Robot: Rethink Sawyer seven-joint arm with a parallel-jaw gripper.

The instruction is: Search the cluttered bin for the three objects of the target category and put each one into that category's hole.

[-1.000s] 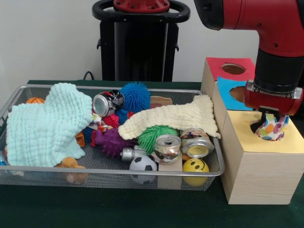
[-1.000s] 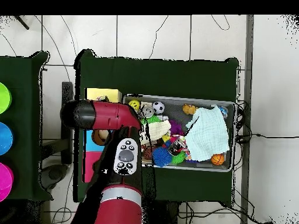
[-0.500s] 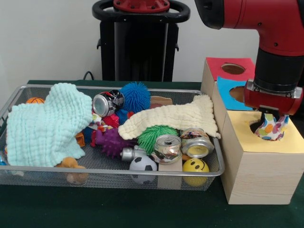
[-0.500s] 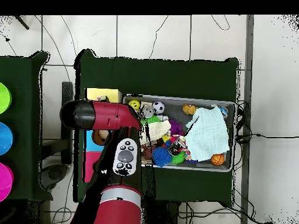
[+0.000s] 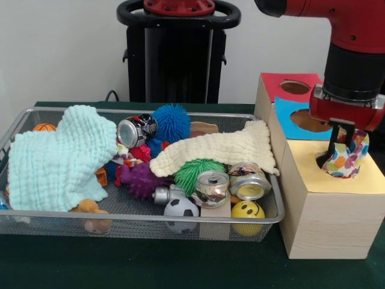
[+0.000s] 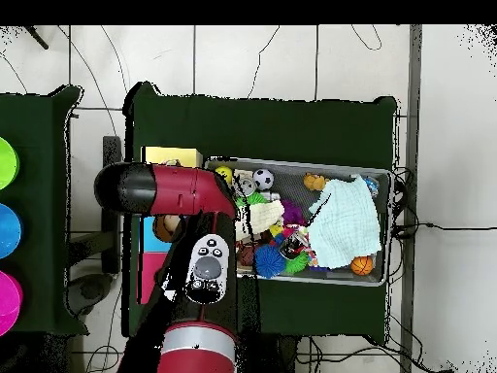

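We kept the pincer [image 5: 340, 142] right over the yellow hole [image 5: 328, 161], where the cup [image 5: 345, 155] sat tilted, half inside; the grip we could not tell.

A robot lab: sorting box [image 5: 325, 217] and toy-filled mesh bin [image 5: 36, 220].

Paper cup [image 5: 347, 156]: white with coloured spots, standing tilted in the round hole of the yellow box top [image 5: 361, 177], lower part sunk out of sight, rim up.

Bin [image 5: 36, 224]: wire mesh tray, left of the boxes, crammed.

Two crushed cans [image 5: 212, 188] side by side near its front right, open ends facing the camera.

Third can [image 5: 135, 130] further back, lying on its side.
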